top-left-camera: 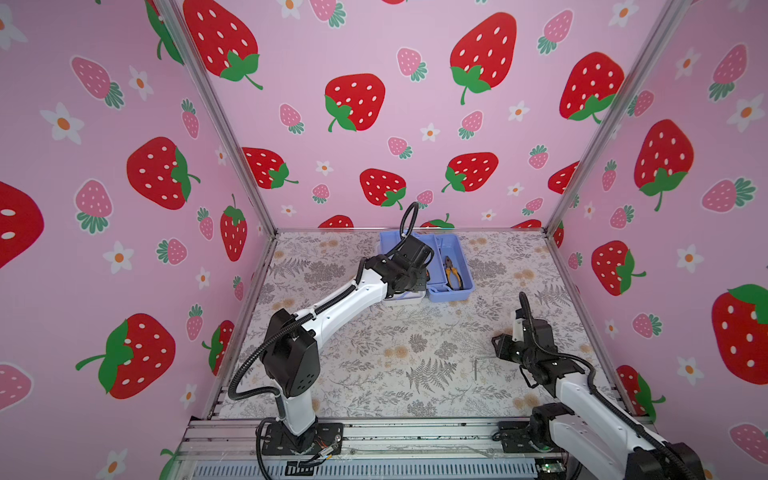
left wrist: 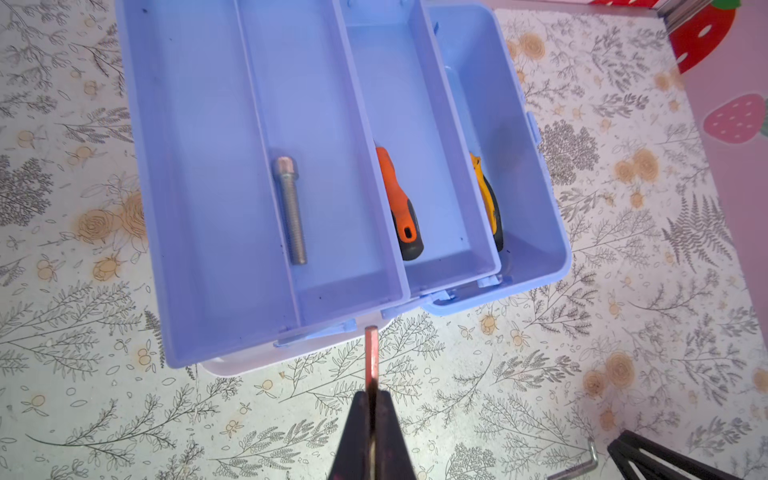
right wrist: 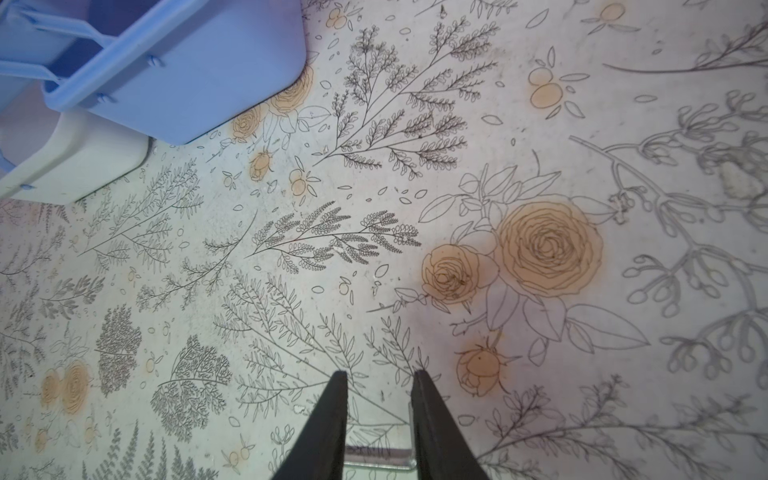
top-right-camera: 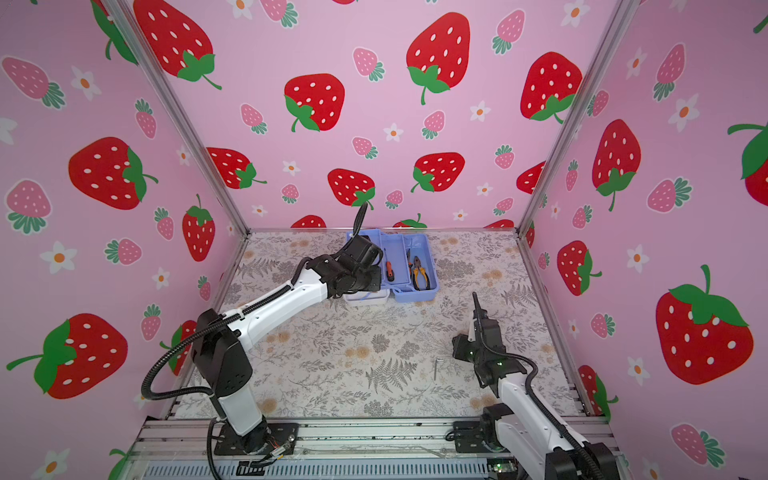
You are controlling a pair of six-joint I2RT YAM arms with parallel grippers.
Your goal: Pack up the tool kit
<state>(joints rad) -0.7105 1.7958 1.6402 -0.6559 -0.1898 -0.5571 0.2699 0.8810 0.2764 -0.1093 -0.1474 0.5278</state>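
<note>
- Left gripper (left wrist: 371, 395): reached over the far middle of the table (top-left-camera: 374, 353), at the near edge of the kit. Fingers were clamped on a thin metal rod (left wrist: 371, 353) whose tip pointed at the trays, apparently ready for stowing.
- Tool kit (top-right-camera: 415, 296): far centre, opened out, with its trays (left wrist: 332, 124) fanned leftward above the white lid (top-right-camera: 368, 300), so each compartment was reachable from above.
- Bolt (left wrist: 291, 212): lay lengthwise in the left tray.
- Screwdriver (left wrist: 399, 208): orange-handled, in the next tray rightward.
- Pliers (top-right-camera: 419, 272): yellow-handled, in the base, rightmost.
- Hex key (top-left-camera: 476, 370): loose on the near right of the table, judged still unpacked.
- Right gripper (right wrist: 380, 374): fingers parted and empty, hovering just beside the hex key, probably placed to collect it.
</note>
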